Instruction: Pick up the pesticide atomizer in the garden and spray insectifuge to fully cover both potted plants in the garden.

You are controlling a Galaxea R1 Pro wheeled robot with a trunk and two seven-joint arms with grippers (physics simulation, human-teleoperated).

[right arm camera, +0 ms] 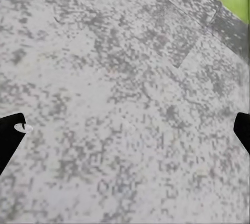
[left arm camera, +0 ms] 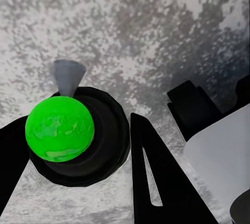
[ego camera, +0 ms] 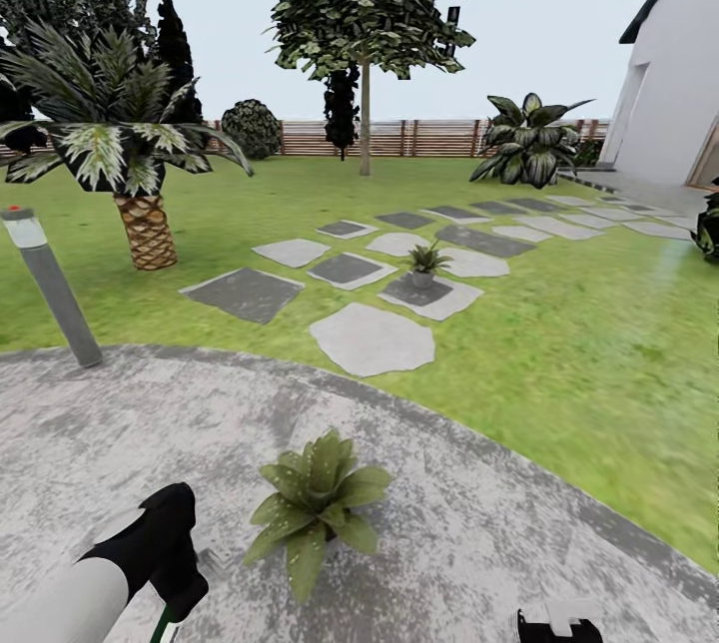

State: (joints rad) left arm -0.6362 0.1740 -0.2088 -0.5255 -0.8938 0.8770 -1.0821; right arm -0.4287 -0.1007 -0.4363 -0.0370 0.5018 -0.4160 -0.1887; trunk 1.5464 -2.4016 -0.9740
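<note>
Our left gripper (left arm camera: 78, 177) is clamped on the pesticide atomizer (left arm camera: 60, 128), whose green body sits between the 2 black fingers (left arm camera: 161, 182) in the left wrist view, with its pale grey nozzle pointing sideways toward the nearer potted plant. In the head view the left gripper (ego camera: 165, 548) sits at the lower left of the frame, and a thin green sliver of the bottle shows just beneath it. We judge this low hold to suit spraying, since the nearer potted plant (ego camera: 315, 503) stands just to the right of that gripper, at lower centre on the paved patch (ego camera: 479, 523). Our right gripper (right arm camera: 125, 130) stands wide open and holds nothing, its 2 finger tips at the left and right edges of the right wrist view over bare paving; in the head view part of that arm shows at the bottom edge, right of centre, parked clear of the plant. The 2nd potted plant (ego camera: 425, 265) sits mid-frame on a stepping stone (ego camera: 431, 298), well apart from the 1st. We judge that it will need a drive forward across the lawn (ego camera: 599, 363) once plant 1 is covered.
</note>
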